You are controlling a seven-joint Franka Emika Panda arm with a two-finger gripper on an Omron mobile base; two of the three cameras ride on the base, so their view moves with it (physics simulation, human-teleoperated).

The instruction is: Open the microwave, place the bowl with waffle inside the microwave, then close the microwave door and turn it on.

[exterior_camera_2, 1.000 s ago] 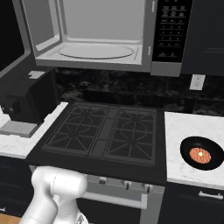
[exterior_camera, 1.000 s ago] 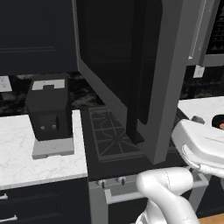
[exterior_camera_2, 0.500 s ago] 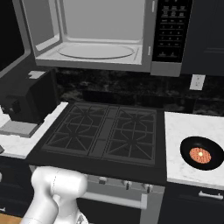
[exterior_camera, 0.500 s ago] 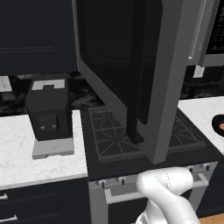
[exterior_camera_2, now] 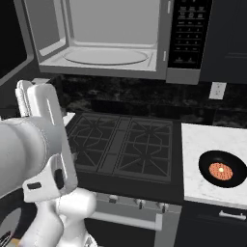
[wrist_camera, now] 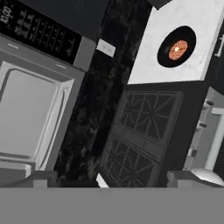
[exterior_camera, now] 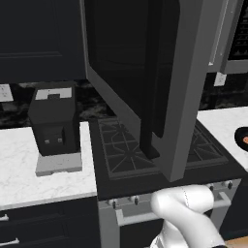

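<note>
With the microwave door (exterior_camera: 164, 82) swung wide and the microwave (exterior_camera_2: 113, 38) empty, the arm has swung up, gripper spread and empty, toward the bowl with waffle (exterior_camera_2: 223, 169).

Dark cabinets (exterior_camera: 38, 38) are flanking a black gas stove (exterior_camera_2: 125, 147), with white marble tabletop (exterior_camera: 29, 164) lying either side.

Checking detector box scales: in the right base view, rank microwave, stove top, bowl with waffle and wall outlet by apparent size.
1. microwave
2. stove top, close to the microwave, which the frame crops
3. bowl with waffle
4. wall outlet
</note>
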